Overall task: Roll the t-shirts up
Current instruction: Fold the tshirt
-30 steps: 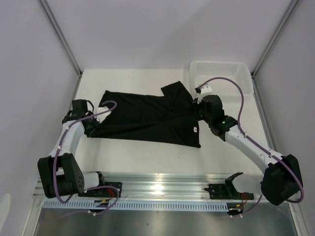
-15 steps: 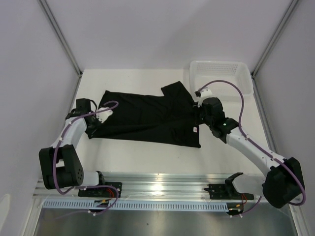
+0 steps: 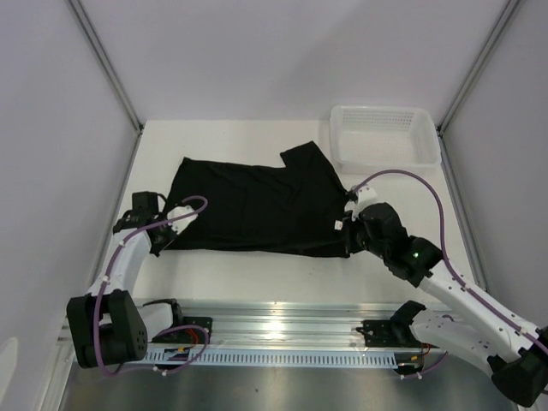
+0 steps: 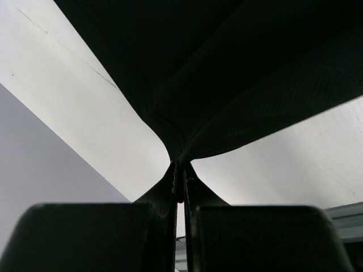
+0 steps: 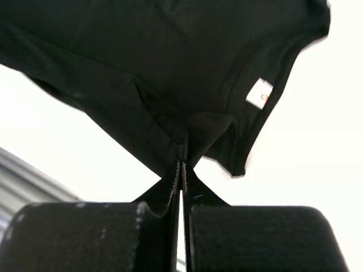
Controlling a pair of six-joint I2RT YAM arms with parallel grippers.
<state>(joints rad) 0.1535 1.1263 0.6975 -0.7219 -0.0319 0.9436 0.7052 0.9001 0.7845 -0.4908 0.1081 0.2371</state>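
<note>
Bare white table (image 3: 257,278) strip between t-shirt (image 3: 248,205) near edge and rail (image 3: 274,324).

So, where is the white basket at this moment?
In the top view, the basket stands at the far right corner of the table, just right of the t-shirt and its far sleeve.
</note>
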